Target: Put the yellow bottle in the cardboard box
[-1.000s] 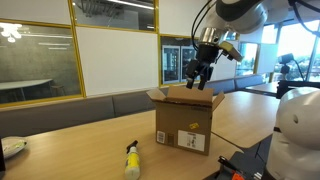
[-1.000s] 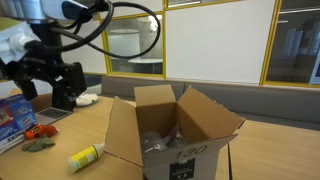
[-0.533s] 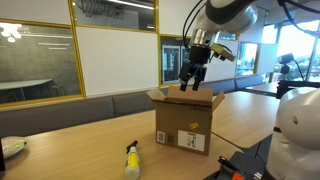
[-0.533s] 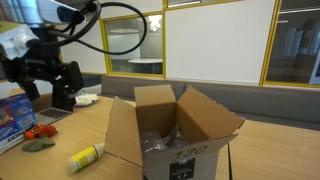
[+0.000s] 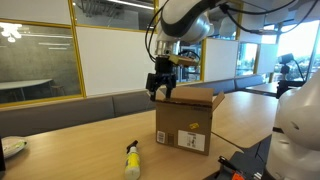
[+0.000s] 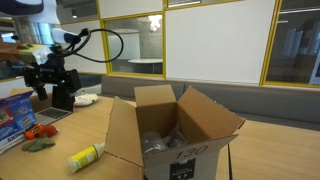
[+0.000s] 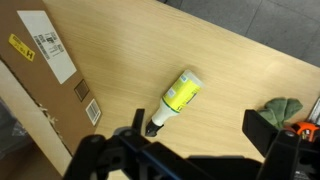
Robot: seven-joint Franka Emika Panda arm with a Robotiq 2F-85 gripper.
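The yellow bottle (image 7: 176, 97) lies on its side on the wooden table, dark top pointing toward the lower left of the wrist view. It also shows in both exterior views (image 5: 131, 160) (image 6: 85, 157), left of the cardboard box (image 5: 188, 122) (image 6: 176, 132). The box stands upright with its flaps open, and its labelled side shows in the wrist view (image 7: 40, 70). My gripper (image 7: 200, 130) is open and empty, high above the table, over the bottle and beside the box (image 5: 160, 88) (image 6: 56, 86).
A green cloth-like thing (image 7: 283, 108) (image 6: 40, 145) and a red object (image 6: 42, 131) lie near the bottle. A colourful packet (image 6: 12, 110) sits at the table's end. A white robot body (image 5: 297, 135) stands beside the table. Glass walls run behind.
My gripper has moved sideways and lower, on the box's side where the bottle lies. The bottle and box have not moved.
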